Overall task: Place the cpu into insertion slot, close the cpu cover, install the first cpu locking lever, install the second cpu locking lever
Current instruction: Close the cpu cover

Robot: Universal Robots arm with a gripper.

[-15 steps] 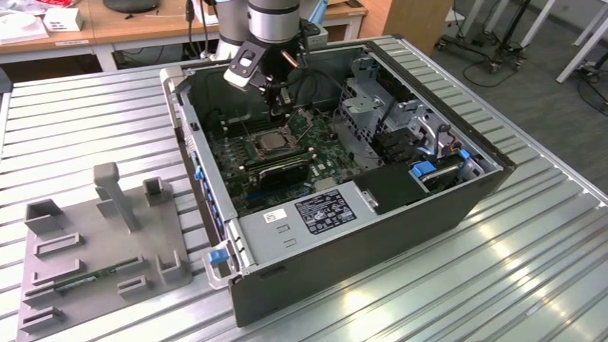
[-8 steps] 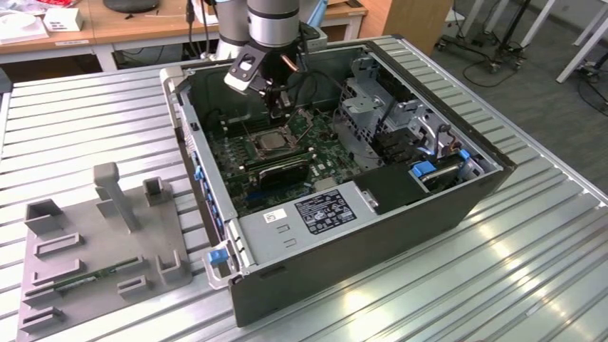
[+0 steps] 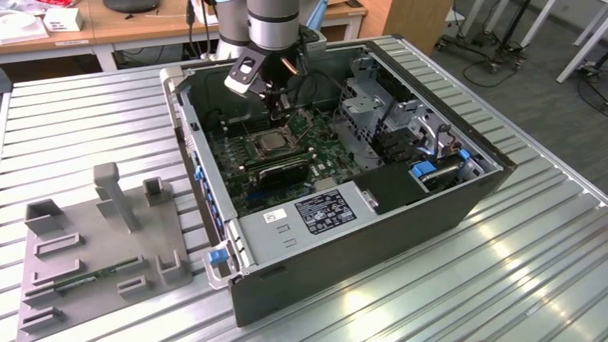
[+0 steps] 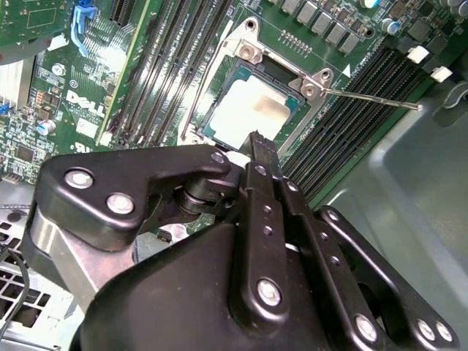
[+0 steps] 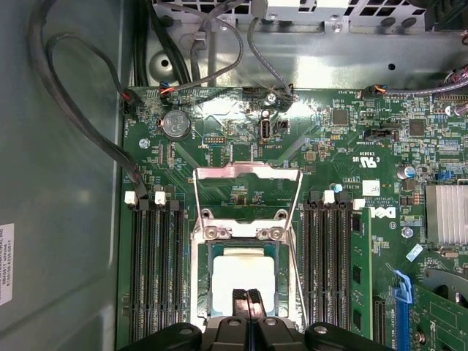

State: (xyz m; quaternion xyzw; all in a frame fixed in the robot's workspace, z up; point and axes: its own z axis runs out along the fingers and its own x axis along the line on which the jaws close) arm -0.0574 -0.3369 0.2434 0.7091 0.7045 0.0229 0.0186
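Note:
The cpu point(image 5: 244, 278), a small square chip with a bright silver top, lies flat in the insertion slot point(image 5: 207, 292) on the green motherboard point(image 5: 336, 146); it also appears as cpu point(image 4: 252, 110) and cpu point(image 3: 273, 143). The cpu cover point(image 5: 248, 172), a thin silvery frame, stands swung open from its hinge beyond the chip, with the board visible through its window. My gripper point(image 5: 248, 301) is shut with nothing between its thin black fingers. Its tips hover over the chip's near edge, as gripper point(image 4: 260, 144) and gripper point(image 3: 276, 110) also show. A thin locking lever point(image 4: 373, 99) sticks out sideways, unlatched.
Long black memory slots point(image 5: 157, 270) flank the socket on both sides. Cables point(image 5: 88, 110) run along the case wall. A finned heatsink point(image 5: 446, 213) and a metal drive cage point(image 3: 380, 107) sit nearby. A grey fixture point(image 3: 95, 235) stands on the table at the exterior view's left.

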